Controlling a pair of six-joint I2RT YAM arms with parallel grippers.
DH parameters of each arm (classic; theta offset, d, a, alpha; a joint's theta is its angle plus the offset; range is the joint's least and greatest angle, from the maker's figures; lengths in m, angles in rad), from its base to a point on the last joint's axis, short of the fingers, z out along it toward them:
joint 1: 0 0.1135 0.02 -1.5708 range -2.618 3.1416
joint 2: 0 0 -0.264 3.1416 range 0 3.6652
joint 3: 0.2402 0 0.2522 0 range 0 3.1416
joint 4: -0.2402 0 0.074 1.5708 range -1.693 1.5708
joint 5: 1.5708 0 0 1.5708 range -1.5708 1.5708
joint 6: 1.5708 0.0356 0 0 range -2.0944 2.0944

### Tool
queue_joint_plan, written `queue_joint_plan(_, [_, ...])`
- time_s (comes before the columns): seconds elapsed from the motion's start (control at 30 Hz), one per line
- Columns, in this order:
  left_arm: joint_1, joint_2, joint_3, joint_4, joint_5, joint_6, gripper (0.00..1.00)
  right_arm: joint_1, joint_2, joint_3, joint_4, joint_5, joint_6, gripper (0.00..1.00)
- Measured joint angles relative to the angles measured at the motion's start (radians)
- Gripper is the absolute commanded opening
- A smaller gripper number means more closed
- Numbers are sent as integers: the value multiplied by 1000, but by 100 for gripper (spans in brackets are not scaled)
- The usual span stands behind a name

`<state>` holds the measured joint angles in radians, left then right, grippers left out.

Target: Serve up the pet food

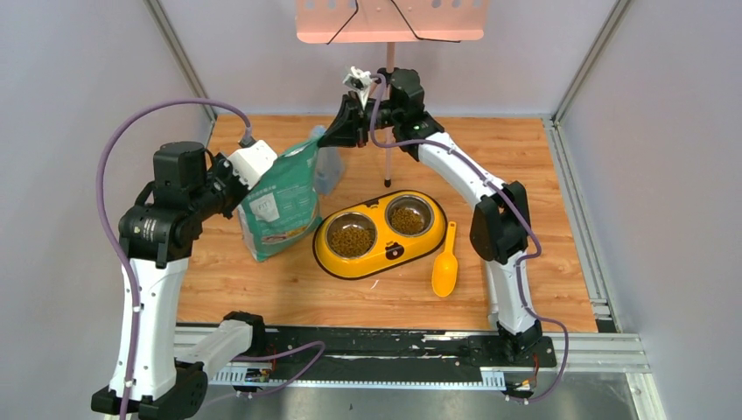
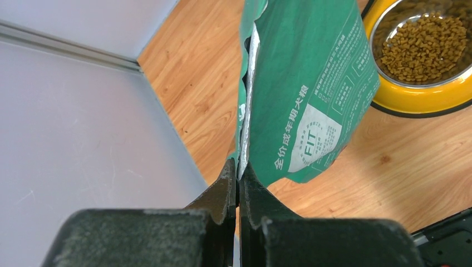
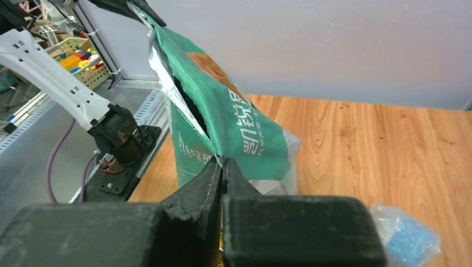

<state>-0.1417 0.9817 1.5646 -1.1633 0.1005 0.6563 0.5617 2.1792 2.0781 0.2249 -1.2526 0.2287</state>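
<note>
The left gripper and right gripper each clamp the open bag's top edge, with kibble in the dish.

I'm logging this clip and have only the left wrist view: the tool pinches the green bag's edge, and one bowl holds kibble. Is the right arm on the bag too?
Observer: Yes. The right tool is shut on the other top corner of the green bag, so both arms hold it up by its mouth.
Operator: Is the mouth open?
Observer: Yes. The right wrist view shows a dark slit gaping between the foil-lined edges.
Operator: What about the second bowl?
Observer: In the top view, kibble sits in both bowls of the yellow double dish. The orange scoop lies just right of the dish, with neither tool on it.
</note>
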Motion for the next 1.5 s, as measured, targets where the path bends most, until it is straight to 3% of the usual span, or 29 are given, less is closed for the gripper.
queue_joint_plan(0.13, [9, 2, 0, -1, 25, 6, 0, -4, -27, -32, -23, -18, -6, 0])
queue_joint_plan(0.3, [20, 9, 0, -12, 67, 12, 0, -8, -27, -49, -6, -32, 14, 34])
queue_joint_plan(0.47, [27, 16, 0, -14, 95, 12, 0, 3, -26, -37, 16, -50, 21, 48])
queue_joint_plan(0.6, [29, 16, 0, -16, 111, 11, 0, 38, -15, 4, 24, -51, 19, 54])
queue_joint_plan(0.77, [31, 21, 0, -16, 124, 11, 0, 81, 26, 72, 28, -55, 6, 54])
queue_joint_plan(0.83, [31, 23, 0, -14, 127, 11, 0, 86, 38, 81, 27, -58, -1, 53])
queue_joint_plan(1.0, [31, 23, 0, -14, 127, 11, 0, 77, 45, 81, 13, -50, -32, 32])
queue_joint_plan(1.17, [31, 12, 0, -20, 124, 13, 0, 41, 45, 80, -5, -31, -53, 2])
queue_joint_plan(1.5, [34, 32, -6, 34, 47, 20, 0, 24, 45, 79, -11, -8, -44, 0])
